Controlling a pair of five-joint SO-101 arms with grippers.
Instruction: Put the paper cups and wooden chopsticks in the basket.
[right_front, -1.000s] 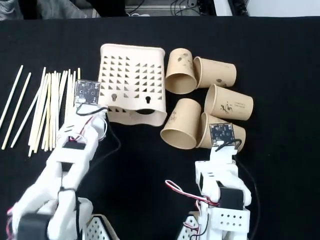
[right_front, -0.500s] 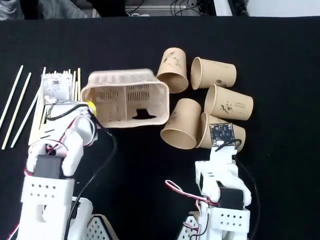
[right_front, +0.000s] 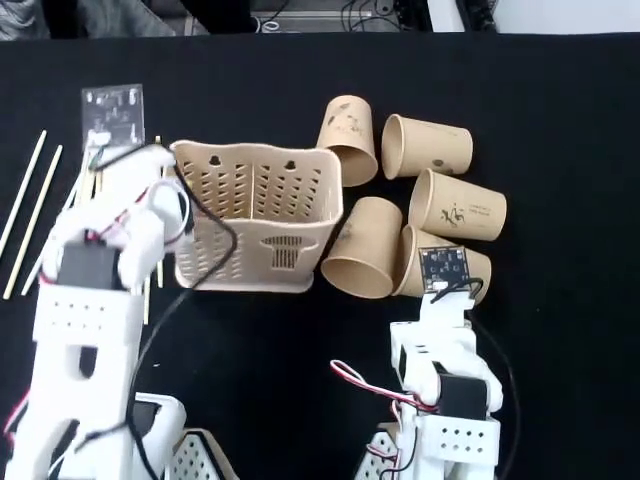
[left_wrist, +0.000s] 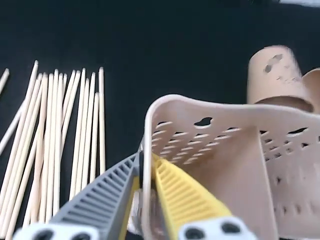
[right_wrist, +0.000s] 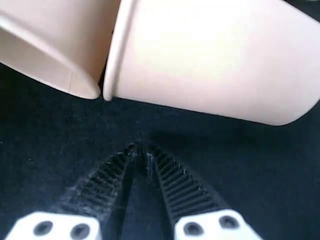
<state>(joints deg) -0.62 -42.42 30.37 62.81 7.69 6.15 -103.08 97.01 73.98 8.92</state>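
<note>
Since the earlier frames, your left arm is tipping the basket (right_front: 255, 215) up from lying wall-up on the desk (right_front: 560, 100). It is now sitting with its opening turned toward the high camera. Your left fingers (left_wrist: 146, 159) are pinching the basket's side wall just under the rim. The grey one is pressing outside and the yellow one inside, both clamped tight on the plastic.

The chopsticks (left_wrist: 55, 150) are lying loose on the desk just beside the basket, on the gripped side. In the high view your left arm is covering part of the bunch, and two sticks are lying farther out from the basket.

Five cups (right_front: 460, 205) are lying on their sides in a cluster on the basket's opposite side, the nearest two right up against its wall. Your right fingers (right_wrist: 142, 152) are sitting pressed together and holding nothing. They are hovering over the desk just short of one cup (right_wrist: 215, 60) at the cluster's edge, well apart from the basket.
</note>
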